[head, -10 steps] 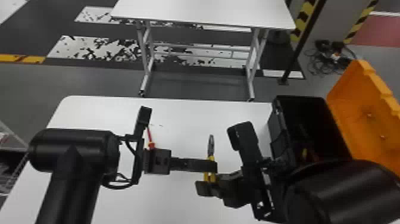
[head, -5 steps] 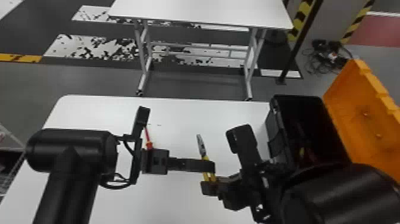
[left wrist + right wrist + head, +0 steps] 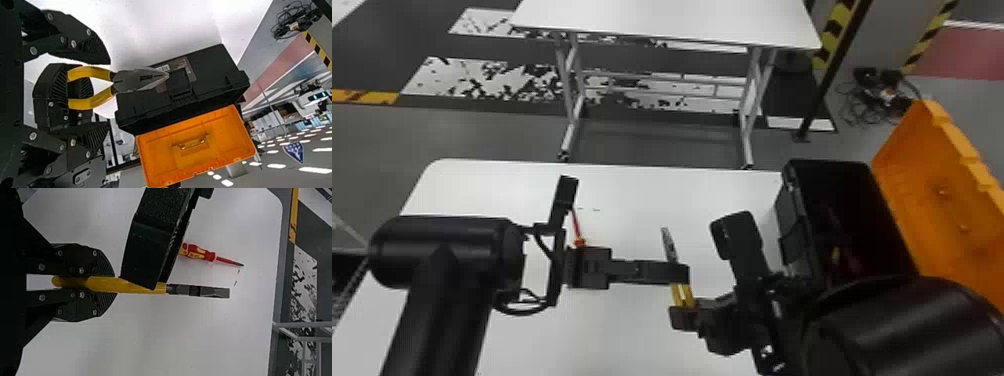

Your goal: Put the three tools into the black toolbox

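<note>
Above the table [image 3: 612, 340], the pliers [image 3: 197, 290] are hanging in the clasp of the right end effector [image 3: 114, 285], whose fingers are closing tight on the yellow handles, with the metal nose pointing forward. The left end effector [image 3: 106, 95] is gaping open around them, one finger passing above and the other below; whether either is touching, I cannot tell. On the table the screwdriver [image 3: 199, 253] is lying free, with its shaft pointing forward. To the robot's right the toolbox [image 3: 213, 64] is standing with its orange lid [image 3: 219, 156] hanging open. Inside it a yellow and red shape [image 3: 836, 254] is showing dimly, perhaps a tool already in place.

The pliers are probably going to the toolbox by the right arm, which is sitting nearer, so the left end effector should be backing straight off without brushing them. They are likely behaving as a stiff, compact weight, with the steel nose pulling forward and tending to turn them in the pads. The coated handles should be giving fair friction; the bare metal would be offering less. A firm squeeze across both handles, nearer the pivot, would be resisting that droop best. The screwdriver is looking lighter and rounder, apt to roll, so its thick grip would be serving better than the thin shaft. Neither tool is seeming fragile.
</note>
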Robot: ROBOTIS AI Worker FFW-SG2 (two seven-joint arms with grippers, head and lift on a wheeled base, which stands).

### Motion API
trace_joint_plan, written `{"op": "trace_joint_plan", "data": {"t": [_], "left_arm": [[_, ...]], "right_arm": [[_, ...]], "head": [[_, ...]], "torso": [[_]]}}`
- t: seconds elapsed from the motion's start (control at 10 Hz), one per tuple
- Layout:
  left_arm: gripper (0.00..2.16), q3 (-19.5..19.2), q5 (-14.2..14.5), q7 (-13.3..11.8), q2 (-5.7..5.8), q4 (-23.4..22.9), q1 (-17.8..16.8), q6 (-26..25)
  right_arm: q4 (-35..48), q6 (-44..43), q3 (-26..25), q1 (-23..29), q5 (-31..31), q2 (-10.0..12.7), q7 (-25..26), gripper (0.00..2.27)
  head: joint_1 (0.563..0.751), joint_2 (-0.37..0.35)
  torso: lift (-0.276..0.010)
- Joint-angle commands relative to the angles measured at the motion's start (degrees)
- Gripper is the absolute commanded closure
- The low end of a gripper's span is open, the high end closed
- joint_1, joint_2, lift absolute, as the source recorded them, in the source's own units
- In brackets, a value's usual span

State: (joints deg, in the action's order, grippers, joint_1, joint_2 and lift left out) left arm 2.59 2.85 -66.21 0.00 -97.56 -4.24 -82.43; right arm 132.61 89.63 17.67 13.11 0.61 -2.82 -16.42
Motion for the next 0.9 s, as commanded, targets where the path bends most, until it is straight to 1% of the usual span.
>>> {"op": "trace_joint_plan", "data": {"t": [0.0,0.2,0.3,0.4,0.6,0.7,0.8], "left_arm": [[0.03,0.0,0.2,0.0,-0.15,0.0,0.0,0.0],[0.03,-0.7,1.1,-0.7,-0.15,-0.3,0.2,-0.2],[0.03,-1.6,2.2,-1.0,-0.15,-1.0,0.7,-0.5],[0.03,-2.4,2.5,-1.5,-0.15,-1.6,1.4,-0.5],[0.03,-4.3,3.0,-2.0,-0.15,-2.7,3.2,-0.3],[0.03,-5.1,3.2,-2.2,-0.15,-3.1,4.1,-0.2],[0.03,-5.4,3.2,-2.2,-0.15,-3.2,4.7,0.0]], "right_arm": [[0.2,0.5,0.0,0.2,0.0,0.0,0.1,2.25],[0.3,0.5,-0.3,0.3,0.1,0.0,0.5,2.25],[0.6,0.5,-0.6,0.6,-0.3,0.0,1.1,2.25],[1.5,0.5,-0.9,1.0,-1.4,-0.5,2.3,2.25],[4.3,0.5,-4.4,2.4,-1.1,-2.4,3.6,2.25],[5.9,0.5,-7.3,3.1,-0.3,-3.0,3.9,2.25],[8.0,0.5,-9.4,4.0,-0.3,-3.9,5.5,2.25]], "head": [[0.695,-0.069],[0.695,-0.070],[0.695,-0.071],[0.695,-0.076],[0.695,-0.106],[0.695,-0.132],[0.695,-0.147]], "torso": [[-0.051],[-0.051],[-0.051],[-0.051],[-0.051],[-0.051],[-0.051]]}}
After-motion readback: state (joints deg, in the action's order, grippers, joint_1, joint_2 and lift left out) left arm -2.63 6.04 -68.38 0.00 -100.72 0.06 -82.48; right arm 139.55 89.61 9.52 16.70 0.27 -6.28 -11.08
